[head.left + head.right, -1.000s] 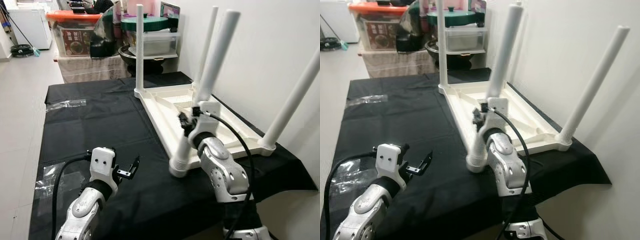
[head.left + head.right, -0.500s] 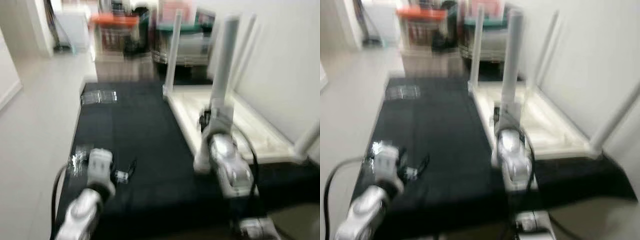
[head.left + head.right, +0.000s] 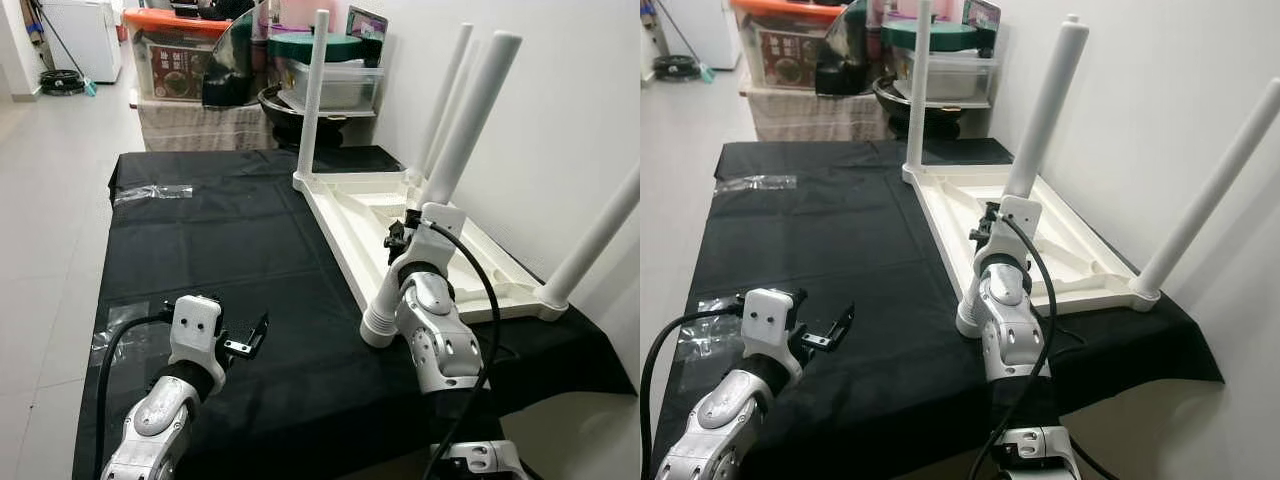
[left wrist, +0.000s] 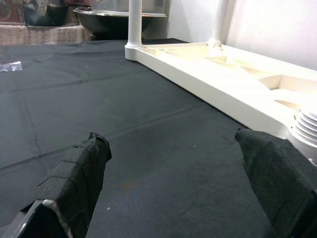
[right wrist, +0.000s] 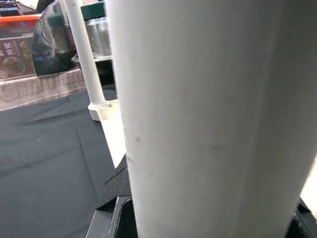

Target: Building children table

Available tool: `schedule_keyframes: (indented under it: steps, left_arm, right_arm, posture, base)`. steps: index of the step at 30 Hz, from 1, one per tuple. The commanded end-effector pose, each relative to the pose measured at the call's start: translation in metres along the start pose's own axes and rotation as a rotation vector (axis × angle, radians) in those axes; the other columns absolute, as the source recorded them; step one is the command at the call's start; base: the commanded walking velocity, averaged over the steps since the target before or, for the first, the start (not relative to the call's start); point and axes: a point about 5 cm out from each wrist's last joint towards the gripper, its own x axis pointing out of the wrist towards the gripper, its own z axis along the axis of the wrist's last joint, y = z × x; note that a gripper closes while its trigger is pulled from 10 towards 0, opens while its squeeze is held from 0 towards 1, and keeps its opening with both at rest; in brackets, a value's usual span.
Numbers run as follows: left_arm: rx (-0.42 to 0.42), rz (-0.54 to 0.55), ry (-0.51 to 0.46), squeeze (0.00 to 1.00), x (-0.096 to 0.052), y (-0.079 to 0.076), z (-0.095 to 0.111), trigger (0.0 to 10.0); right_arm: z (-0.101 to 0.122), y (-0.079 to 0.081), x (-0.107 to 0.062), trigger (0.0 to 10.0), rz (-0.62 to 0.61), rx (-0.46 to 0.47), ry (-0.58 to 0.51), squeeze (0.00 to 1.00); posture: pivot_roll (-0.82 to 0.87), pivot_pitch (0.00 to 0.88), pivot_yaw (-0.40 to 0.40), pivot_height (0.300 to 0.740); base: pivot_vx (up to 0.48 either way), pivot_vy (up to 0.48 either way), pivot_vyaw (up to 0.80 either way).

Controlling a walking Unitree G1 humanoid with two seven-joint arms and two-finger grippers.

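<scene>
- Since a second ago, nothing on the cloth has moved; the camera swung, so the whole scene sits a bit more to the right, and the right gripper (image 3: 397,240) keeps its hold on the near table leg (image 3: 452,155).
- White children table (image 3: 400,225) lies upside down on the black cloth (image 3: 220,260), at about 2 o'clock from the middle of the cloth, close to the white wall (image 3: 560,110).
- Four white legs stick up from it. The near one leans a little toward 1 o'clock, and its ribbed foot end (image 3: 378,325) sits at the table's near corner.
- Far left leg (image 3: 313,95) stands straight up at 12 o'clock.
- Right gripper is closed around the near leg, low down; in its wrist view the leg (image 5: 208,114) is pressed right up against the camera.
- Left gripper (image 3: 252,340) hangs just above the cloth at 7 o'clock, well apart from the table. Its two black fingers (image 4: 81,173) are spread wide and hold nothing.
- Clear plastic wrap (image 3: 150,193) lies on the cloth at 10 o'clock.
- Past the cloth at 12 o'clock are storage boxes (image 3: 170,60), a green lid (image 3: 305,45) and a dark bowl (image 3: 290,110).
</scene>
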Motion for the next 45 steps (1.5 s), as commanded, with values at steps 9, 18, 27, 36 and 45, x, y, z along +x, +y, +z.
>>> schedule_keyframes:
  steps: [9, 18, 27, 36, 45]
  left_arm:
    - [0.008, 0.0, 0.009, 0.0, 0.0004, -0.0012, -0.0032, 10.0]
    - [0.015, -0.003, 0.014, 0.0, -0.0005, -0.0009, -0.0049, 10.0]
    - [0.017, -0.003, 0.014, 0.0, -0.0002, -0.0011, -0.0047, 10.0]
    - [0.019, 0.001, 0.017, 0.0, -0.0005, -0.0001, -0.0051, 10.0]
    - [0.022, 0.001, 0.018, 0.0, -0.0009, -0.0003, -0.0053, 10.0]
  right_arm:
    - [-0.0418, -0.0207, -0.001, 10.0, -0.1, -0.03, 0.16, 0.0]
    - [-0.0451, -0.0234, -0.0014, 10.0, -0.134, -0.031, 0.173, 0.0]
    - [-0.0454, -0.0306, 0.0008, 10.0, -0.201, -0.089, 0.163, 0.0]
    - [-0.0484, -0.0243, 0.0016, 10.0, -0.193, -0.077, 0.193, 0.0]
    - [-0.0457, -0.0218, 0.0006, 10.0, -0.24, -0.092, 0.173, 0.0]
  posture:
    - [0.07, 0.0, -0.086, 0.74]
    - [0.07, 0.0, -0.085, 0.74]
    - [0.07, 0.0, -0.086, 0.74]
    - [0.07, 0.0, -0.089, 0.74]
    - [0.07, 0.0, -0.086, 0.74]
  base:
    - [0.0, 0.0, 0.0]
    - [0.0, 0.0, 0.0]
    - [0.0, 0.0, 0.0]
    - [0.0, 0.0, 0.0]
    - [0.0, 0.0, 0.0]
